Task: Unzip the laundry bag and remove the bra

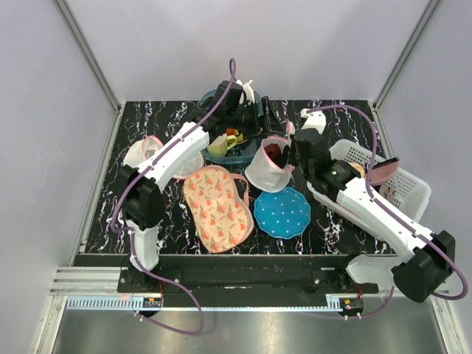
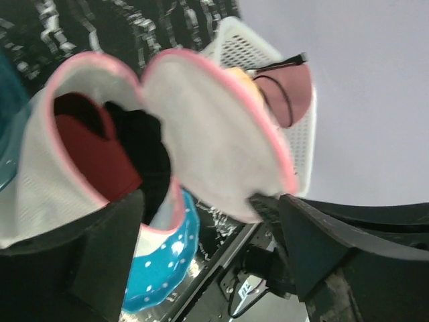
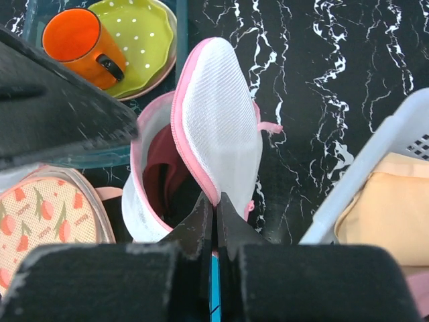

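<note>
1. Black marbled table [image 1: 177, 118], grey walls all round. The pink floral fabric piece [image 1: 217, 206] lies flat, left of centre.
2. I see the left gripper [image 2: 198, 198] released, jaws spread wide and holding nothing. The laundry bag [image 1: 267, 166] sits right in front of the gap.
3. The laundry bag stands mid-table, unzipped and gaping, just behind the blue dotted mat [image 1: 282, 212].
4. The bra [image 2: 100, 151], black and deep red, sits inside the bag's lower half.
5. The right gripper [image 3: 214, 204] is clenched on the pink trim of the bag's raised half, at the bag's right side.
6. White basket [image 1: 402, 184] at far right.
</note>
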You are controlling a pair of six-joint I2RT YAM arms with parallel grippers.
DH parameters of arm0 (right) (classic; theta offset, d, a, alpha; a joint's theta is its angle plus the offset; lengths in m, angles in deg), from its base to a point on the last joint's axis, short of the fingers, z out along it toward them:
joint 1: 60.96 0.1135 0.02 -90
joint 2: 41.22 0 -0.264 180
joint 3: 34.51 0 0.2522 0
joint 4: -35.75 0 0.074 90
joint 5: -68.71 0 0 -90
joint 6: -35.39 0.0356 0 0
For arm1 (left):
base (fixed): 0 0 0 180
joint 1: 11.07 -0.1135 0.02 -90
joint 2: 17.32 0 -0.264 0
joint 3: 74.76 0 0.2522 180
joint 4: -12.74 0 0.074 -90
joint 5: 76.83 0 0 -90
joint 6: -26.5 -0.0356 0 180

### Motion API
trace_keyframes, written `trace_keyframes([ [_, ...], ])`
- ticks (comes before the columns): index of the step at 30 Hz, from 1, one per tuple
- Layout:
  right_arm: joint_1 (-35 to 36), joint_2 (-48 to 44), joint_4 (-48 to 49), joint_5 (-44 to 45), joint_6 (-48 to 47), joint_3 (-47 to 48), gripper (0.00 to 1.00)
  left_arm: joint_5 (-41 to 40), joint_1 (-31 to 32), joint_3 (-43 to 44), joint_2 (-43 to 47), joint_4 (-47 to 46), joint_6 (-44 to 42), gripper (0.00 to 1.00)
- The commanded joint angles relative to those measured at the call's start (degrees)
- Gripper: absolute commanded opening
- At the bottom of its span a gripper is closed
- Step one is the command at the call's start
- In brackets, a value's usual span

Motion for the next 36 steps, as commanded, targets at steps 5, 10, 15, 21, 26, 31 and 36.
trace_keyframes([
  [5, 0.13, -6.39, 1.88, 3.19, 0.97, -4.10, 0.00, -4.78, -4.38, -10.44, 2.44, -2.35, 0.41, 0.87],
  [10, 0.13, -6.40, 1.88, -0.06, 1.58, -4.10, 0.00, -3.90, -4.03, -8.68, -1.96, -0.77, -0.21, 0.80],
  [15, 0.13, -6.48, 1.88, -1.47, 2.73, -4.28, 0.00, -3.38, -3.76, -7.71, -4.60, -0.85, -0.12, 0.66],
  [21, 0.13, -6.05, 1.88, -2.00, 2.64, -4.10, 0.00, -2.50, -3.59, -6.75, -4.69, -0.94, -0.65, 0.06],
  [26, -3.63, -4.82, 2.05, -4.27, 2.28, -3.93, 0.00, -2.32, -3.15, -7.62, -1.71, -1.03, -1.17, 0.00],
  [31, -14.18, -4.03, 2.94, -13.94, 4.48, -5.95, 0.00, -2.15, -2.88, -11.47, 4.78, -1.12, -3.10, 0.00],
  [36, -17.27, -1.04, -3.03, -13.87, 5.45, -4.46, 0.65, -0.13, -2.44, -20.18, 10.60, -4.98, -5.22, 0.00],
])
